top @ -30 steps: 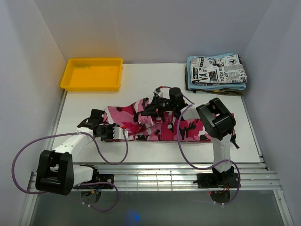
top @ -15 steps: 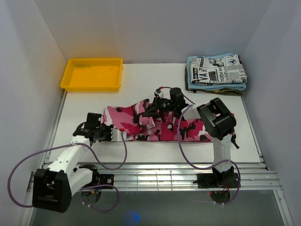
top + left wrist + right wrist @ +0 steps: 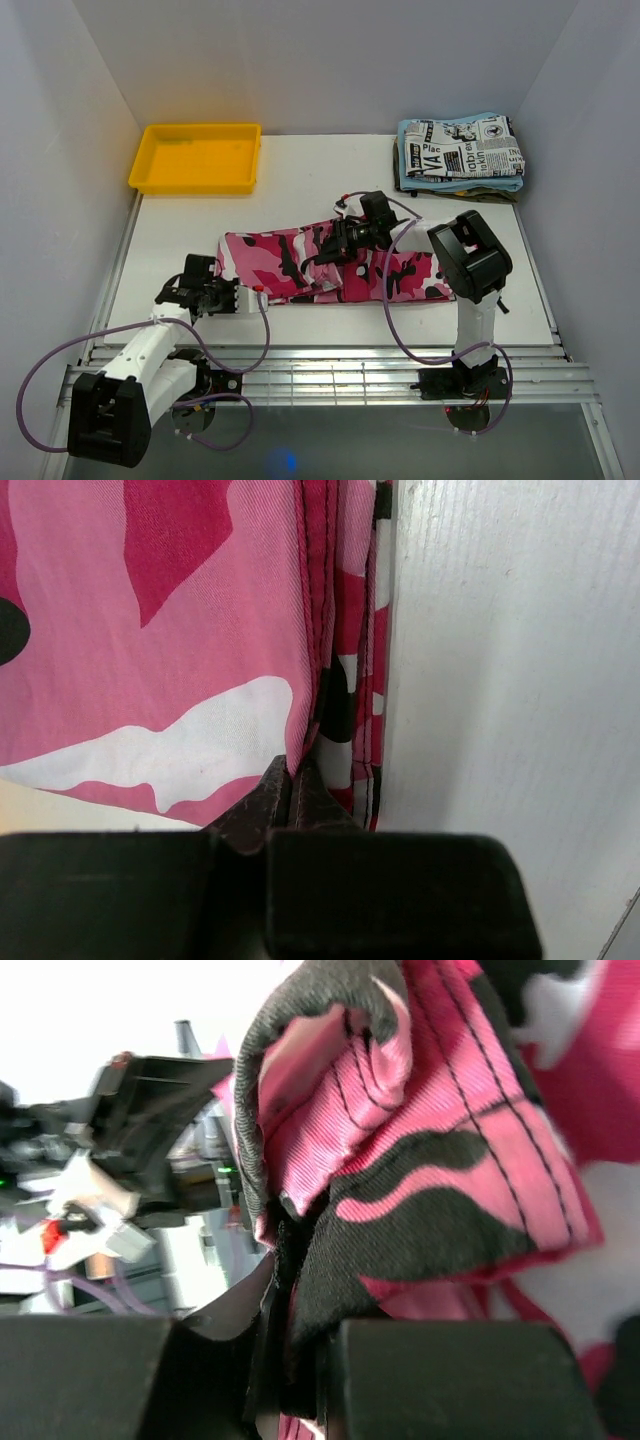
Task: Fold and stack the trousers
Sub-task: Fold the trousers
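The trousers (image 3: 290,262), pink, magenta, white and black camouflage, lie as a long band across the middle of the table. My left gripper (image 3: 246,291) is shut on their near left edge; in the left wrist view the fingers (image 3: 290,780) pinch a fold of the trousers (image 3: 180,630). My right gripper (image 3: 335,243) is shut on a bunched fold of the trousers (image 3: 430,1150) near the band's middle and holds it slightly raised.
A yellow tray (image 3: 197,157) stands at the back left. A stack of folded garments with a newspaper-print one (image 3: 460,150) on top lies at the back right. The table's near edge (image 3: 330,345) runs just below the trousers.
My left gripper has pulled the left edge toward the near left, and my right gripper has moved slightly down and right with its fold. The cloth now lies flatter and wider on the left.
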Tool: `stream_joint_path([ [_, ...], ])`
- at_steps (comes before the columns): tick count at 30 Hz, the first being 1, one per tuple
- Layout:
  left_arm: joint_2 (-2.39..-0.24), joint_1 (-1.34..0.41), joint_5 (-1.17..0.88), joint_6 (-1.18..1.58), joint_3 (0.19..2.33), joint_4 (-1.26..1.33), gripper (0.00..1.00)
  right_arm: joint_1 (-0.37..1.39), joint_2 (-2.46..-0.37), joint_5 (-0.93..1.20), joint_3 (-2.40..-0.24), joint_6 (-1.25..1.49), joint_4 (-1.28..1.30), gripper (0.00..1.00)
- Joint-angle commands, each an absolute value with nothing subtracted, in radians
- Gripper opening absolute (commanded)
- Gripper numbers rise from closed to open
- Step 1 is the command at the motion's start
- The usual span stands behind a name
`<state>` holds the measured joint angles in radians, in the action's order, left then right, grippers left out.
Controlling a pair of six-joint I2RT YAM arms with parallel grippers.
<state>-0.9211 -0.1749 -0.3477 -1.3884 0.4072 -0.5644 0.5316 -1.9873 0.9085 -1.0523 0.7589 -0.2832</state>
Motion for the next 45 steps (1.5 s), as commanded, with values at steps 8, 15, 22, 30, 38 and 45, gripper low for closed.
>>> stream_joint_path([
  [8, -0.985, -0.161, -0.316, -1.353, 0.403, -0.491, 0.00, 0.523, -1.917, 0.735, -1.120, 0.463, 0.084, 0.08],
  [15, -0.996, -0.149, -0.319, -1.333, 0.420, -0.483, 0.00, 0.523, -1.847, 0.723, -1.088, 0.479, 0.089, 0.08],
  [22, -0.993, -0.147, -0.331, -1.332, 0.419, -0.491, 0.03, 0.525, -1.900, 0.658, -1.130, 0.425, 0.168, 0.20],
  [30, -0.928, -0.147, -0.557, -1.172, 0.578, -0.647, 0.65, 0.525, -1.918, 0.627, -1.215, 0.397, 0.248, 0.62],
  [38, -0.997, -0.141, -0.611, -0.680, 0.794, -0.681, 0.68, 0.502, -1.847, 0.588, -1.284, 0.262, 0.411, 0.90],
  [45, -1.202, 0.235, -0.799, -0.250, 0.959, -0.710, 0.77, 0.439, -1.757, 0.662, -1.338, 0.039, 0.522, 0.79],
])
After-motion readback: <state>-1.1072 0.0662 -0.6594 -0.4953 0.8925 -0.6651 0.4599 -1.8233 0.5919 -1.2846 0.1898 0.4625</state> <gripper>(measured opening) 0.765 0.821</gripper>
